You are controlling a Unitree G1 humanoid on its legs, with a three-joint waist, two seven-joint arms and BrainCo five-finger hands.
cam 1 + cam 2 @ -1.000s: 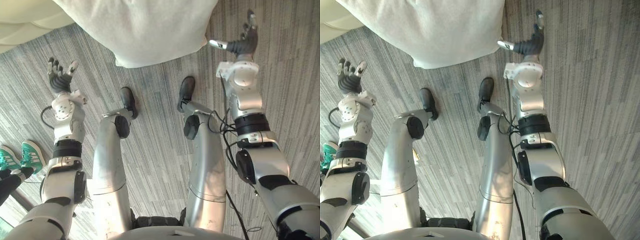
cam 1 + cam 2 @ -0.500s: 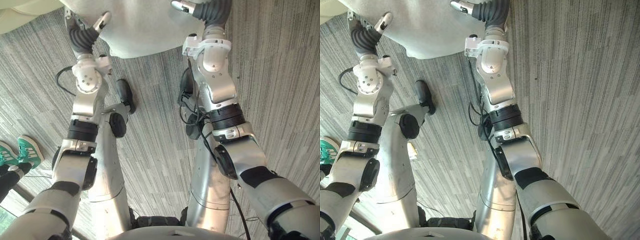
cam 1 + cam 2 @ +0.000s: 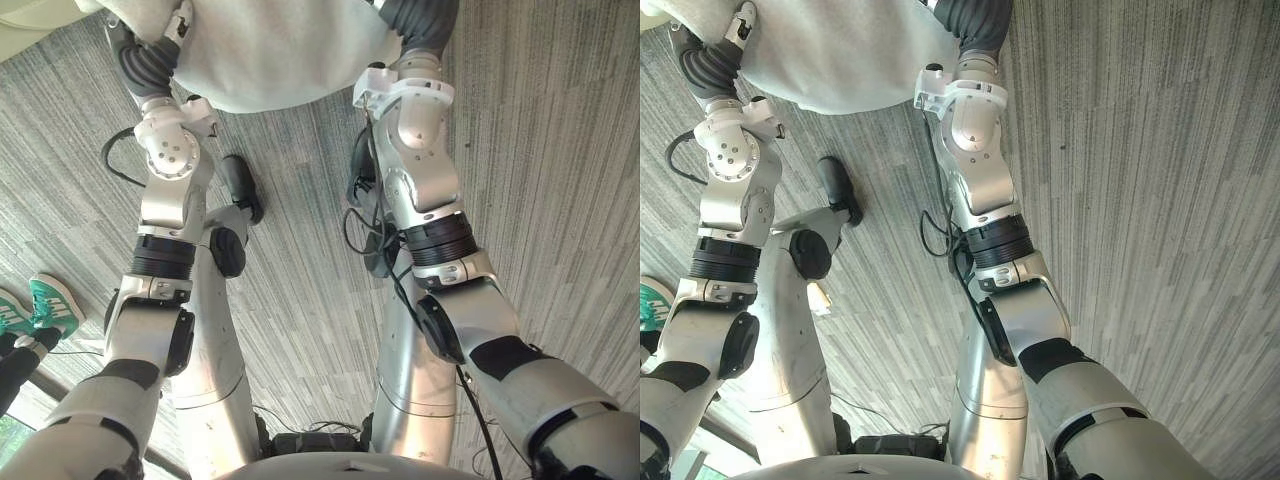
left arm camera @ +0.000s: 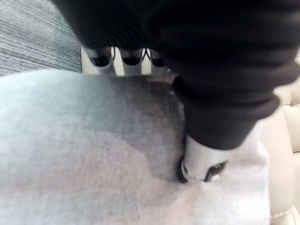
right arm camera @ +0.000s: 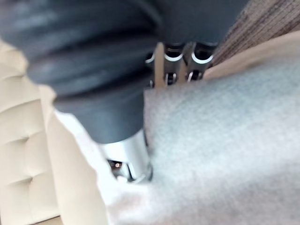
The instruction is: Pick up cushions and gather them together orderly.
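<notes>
Left wrist view shows the left hand (image 4: 220, 70) closing on the large pale grey fabric cushion (image 3: 285, 50): its thumb (image 4: 201, 164) dents one face of the fabric while its fingers (image 4: 101, 56) pass over the edge to the far face. Right wrist view shows the right hand (image 5: 93, 70) closing on the opposite side edge in the same manner, thumb sunk into the cloth and fingers wrapped behind. The cushion lies in front of the robot over the grey striped carpet (image 3: 560, 150), just beside the cream tufted upholstery (image 5: 23, 140). Whether its underside touches the carpet cannot be told. The step in hand is judged to be the grasp. To perform the coming lift well, keep both grips at matching positions on the two side edges and raise both arms at the same rate, so that the cushion stays level and does not swing. Hold the arms at a constant spacing; pulling apart would drag the fabric out from under the thumbs. Clear the carpet fully before carrying. The cushion appears soft and thickly filled, with a matte woven cover, rounded corners and no visible pattern. It yields locally under each thumb, so it is likely to sag between the two grips.
</notes>
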